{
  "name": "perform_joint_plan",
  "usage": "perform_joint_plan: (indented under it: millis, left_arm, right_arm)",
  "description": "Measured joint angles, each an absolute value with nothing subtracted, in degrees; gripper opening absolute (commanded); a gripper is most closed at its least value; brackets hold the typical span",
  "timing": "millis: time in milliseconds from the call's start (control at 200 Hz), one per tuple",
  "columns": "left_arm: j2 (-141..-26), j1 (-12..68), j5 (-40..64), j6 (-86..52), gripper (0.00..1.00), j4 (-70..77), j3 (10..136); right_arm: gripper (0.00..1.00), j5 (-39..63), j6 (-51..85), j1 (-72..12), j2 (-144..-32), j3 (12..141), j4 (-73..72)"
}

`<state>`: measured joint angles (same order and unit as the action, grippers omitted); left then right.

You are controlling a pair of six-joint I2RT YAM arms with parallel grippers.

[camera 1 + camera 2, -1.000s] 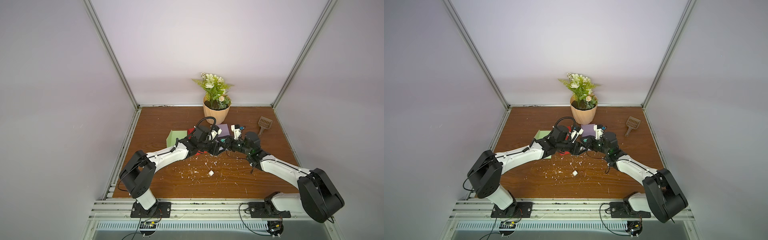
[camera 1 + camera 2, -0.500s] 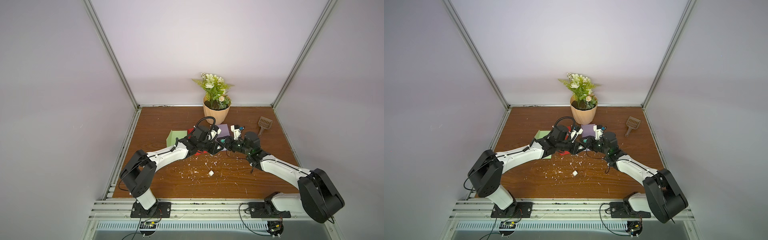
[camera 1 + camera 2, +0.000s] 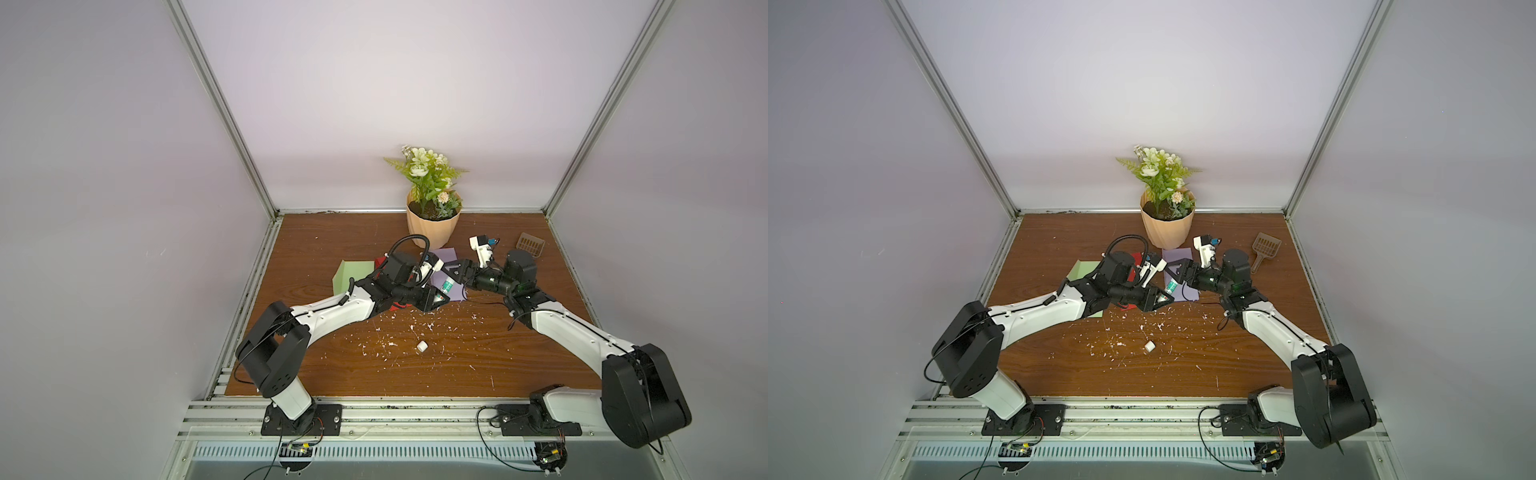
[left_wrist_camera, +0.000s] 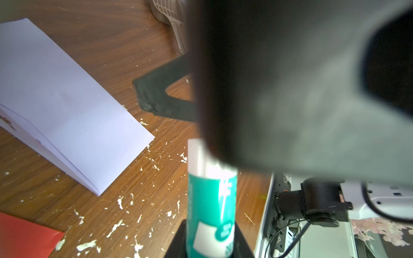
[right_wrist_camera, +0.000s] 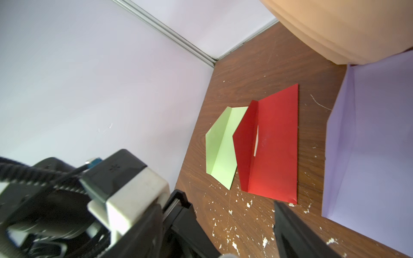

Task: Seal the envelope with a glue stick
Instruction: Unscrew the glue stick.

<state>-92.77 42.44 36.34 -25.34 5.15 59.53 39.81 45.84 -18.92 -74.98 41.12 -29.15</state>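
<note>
My left gripper (image 4: pixel 210 241) is shut on the glue stick (image 4: pixel 211 201), a white tube with a green label, also seen in both top views (image 3: pixel 446 286) (image 3: pixel 1170 286). My right gripper (image 5: pixel 232 245) is open. Its fingers (image 4: pixel 156 96) stand on either side of the stick's far white end without clamping it. Both grippers (image 3: pixel 434 299) (image 3: pixel 459 274) meet above the near edge of a purple envelope (image 3: pixel 446 257) (image 5: pixel 368 145). A red envelope (image 5: pixel 274 145) and a green envelope (image 5: pixel 223 145) lie open-flapped further left.
A potted plant (image 3: pixel 432 224) stands just behind the purple envelope. A brown scoop (image 3: pixel 530 243) lies at the back right. White flakes (image 3: pixel 415 328) and a small white cap-like piece (image 3: pixel 422 346) litter the wooden table (image 3: pixel 332 374) in front of the grippers.
My right gripper's jaws have opened at the stick's end. The left gripper has closed on the glue stick. The left arm has hardly shifted, but the right arm has moved up and back to the right.
</note>
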Motion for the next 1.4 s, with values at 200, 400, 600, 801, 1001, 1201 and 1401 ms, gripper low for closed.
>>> perform_joint_plan:
  millis: [200,400,600,801,1001,1201,1401]
  left_arm:
    - [-88.8,39.8,40.7,-29.1,0.01,10.8,55.3]
    - [-88.0,39.4,43.1,-31.7,0.01,15.5,54.2]
    - [-87.9,39.4,44.9,-33.2,0.01,18.3,53.3]
    - [-87.4,39.4,45.4,-33.5,0.01,19.8,52.8]
    - [-87.4,39.4,45.4,-33.9,0.01,20.7,52.6]
    - [-87.4,39.3,45.2,-34.2,0.01,20.3,52.6]
    - [-87.4,39.3,44.9,-34.2,0.01,18.7,52.6]
  right_arm:
    - [0.72,47.5,50.3,-18.8,-75.5,39.3,-39.1]
    - [0.65,52.1,59.4,-18.7,-78.2,36.2,-52.1]
    - [0.5,54.5,67.4,-18.7,-80.9,35.8,-63.8]
    - [0.42,56.0,75.9,-18.6,-84.7,35.7,-75.1]
    - [0.39,56.3,77.6,-18.5,-85.3,35.6,-76.8]
    - [0.29,55.8,73.8,-18.5,-84.0,35.6,-70.0]
    - [0.12,52.9,64.5,-18.7,-79.4,36.6,-55.2]
